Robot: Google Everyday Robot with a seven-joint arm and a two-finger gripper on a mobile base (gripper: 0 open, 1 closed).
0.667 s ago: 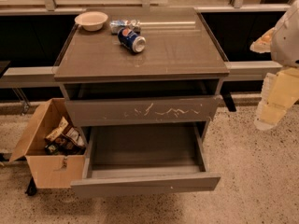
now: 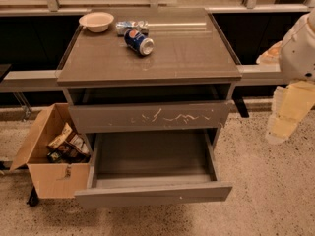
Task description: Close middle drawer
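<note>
**A:** So the middle drawer (image 2: 147, 194) is sitting pulled way out at the bottom of the table (image 2: 187, 58), with its bare grey inside showing. The scratched drawer (image 2: 147, 116) above it is poking out only a little. I'm guessing the open one is just waiting for a push on its plain front.

**B:** Yep. The gripper (image 2: 281, 124) is hanging off to the right, about level with the scratched drawer and well apart from the table. It's wide open and not holding anything. The middle drawer's front is lying lower and to its left, so I'm thinking it needs to get in front of that panel first.

**A:** The cardboard box (image 2: 49, 178) is sitting just beside the drawer's left corner, too.
</note>
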